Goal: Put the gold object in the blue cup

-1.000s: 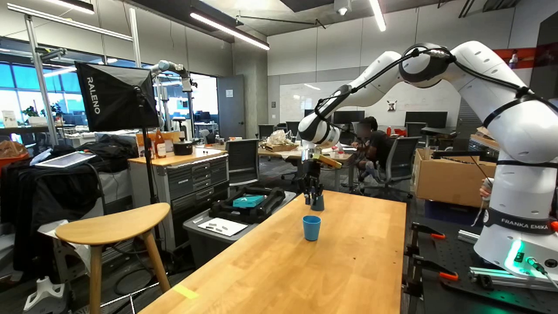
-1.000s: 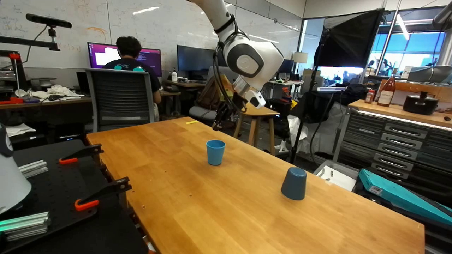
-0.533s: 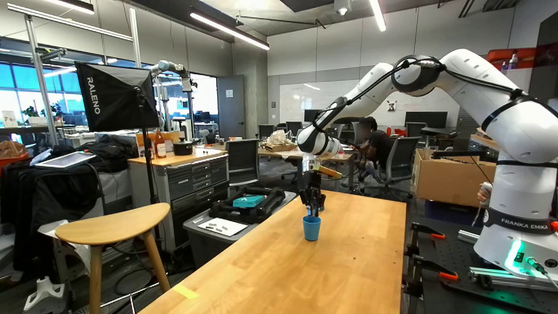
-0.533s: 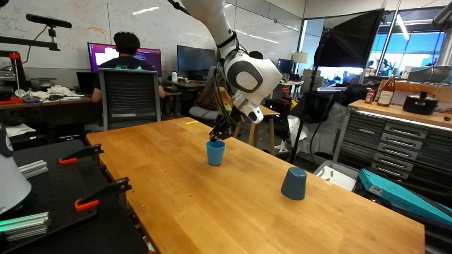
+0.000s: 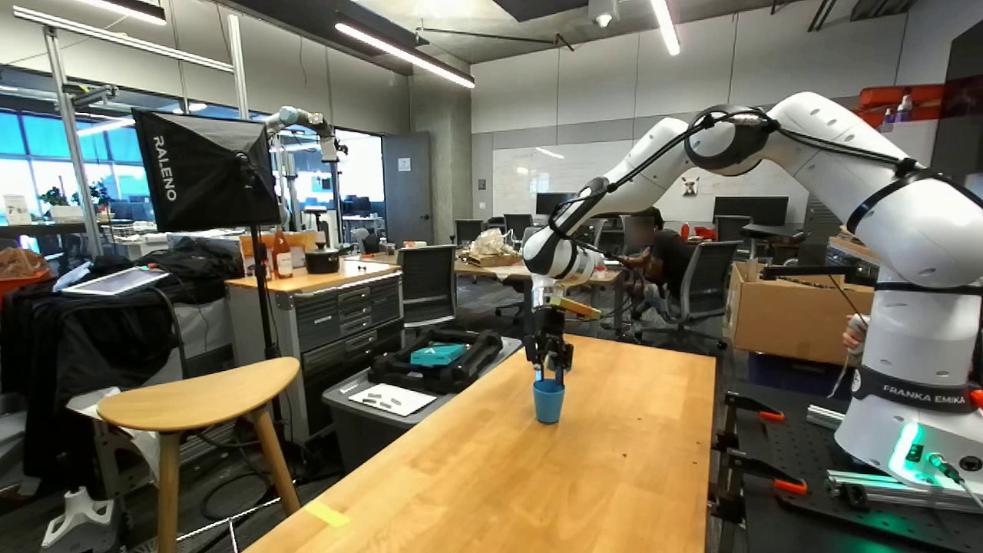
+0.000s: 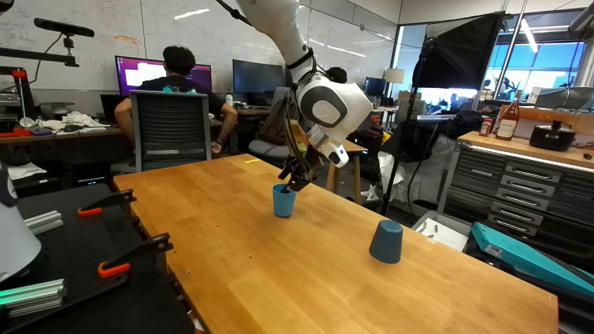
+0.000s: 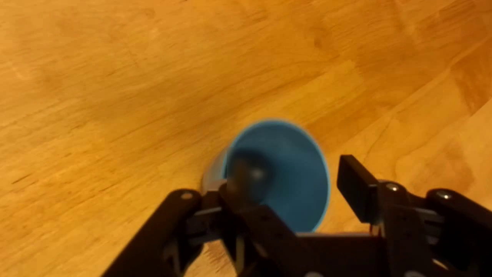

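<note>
The blue cup (image 5: 548, 405) stands upright on the wooden table, also in an exterior view (image 6: 284, 205). In the wrist view the cup (image 7: 294, 165) opens toward me below the fingers. My gripper (image 5: 549, 373) is right over the cup with its fingers spread; it also shows in an exterior view (image 6: 285, 182). In the wrist view the gripper (image 7: 298, 181) has one finger over the cup's left side and the other outside its right rim. A blurred dark brownish patch with a pale glint shows there; I cannot tell if it is the gold object, which is not clearly visible elsewhere.
A darker blue cup (image 6: 386, 242) stands upside down on the table (image 6: 260, 278), near its edge; the gripper partly hides it in an exterior view. Black clamps with orange ends (image 6: 113, 269) sit at the table's robot side. A stool (image 5: 200, 392) stands beside the table.
My gripper has come down to the blue cup from above it. Its fingers are spread wider than half a second ago. The cups look almost unmoved.
</note>
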You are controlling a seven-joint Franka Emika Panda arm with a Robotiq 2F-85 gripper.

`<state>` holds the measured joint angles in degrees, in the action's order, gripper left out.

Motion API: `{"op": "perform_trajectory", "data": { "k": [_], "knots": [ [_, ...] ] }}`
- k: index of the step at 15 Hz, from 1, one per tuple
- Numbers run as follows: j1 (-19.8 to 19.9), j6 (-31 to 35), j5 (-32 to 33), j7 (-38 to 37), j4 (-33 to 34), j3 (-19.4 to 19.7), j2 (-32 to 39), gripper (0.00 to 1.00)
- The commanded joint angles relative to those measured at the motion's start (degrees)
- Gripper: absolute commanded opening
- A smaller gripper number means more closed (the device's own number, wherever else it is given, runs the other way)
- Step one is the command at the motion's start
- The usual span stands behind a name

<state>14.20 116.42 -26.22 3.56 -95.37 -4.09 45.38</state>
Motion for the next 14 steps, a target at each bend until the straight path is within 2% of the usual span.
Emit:
{"op": "perform_trajectory", "data": {
  "k": [1, 2, 4, 9, 12, 14],
  "knots": [
    [-0.38, -1.96, -0.11, 0.6, 2.11, 0.54, -0.09, 0.95],
    [-0.51, -2.21, 0.56, 1.35, 1.44, 0.59, -1.26, 1.0],
    [-0.78, -5.1, 3.23, 3.22, 0.35, 0.92, -3.97, 1.0],
    [-2.71, -14.78, 14.93, 8.13, -2.56, 2.94, -14.67, 1.0],
    [-4.65, -14.72, 21.2, 9.62, -3.74, 3.9, -20.66, 1.0],
    [-5.78, -11.58, 24.25, 9.97, -4.74, 4.09, -24.28, 1.0]
  ]
}}
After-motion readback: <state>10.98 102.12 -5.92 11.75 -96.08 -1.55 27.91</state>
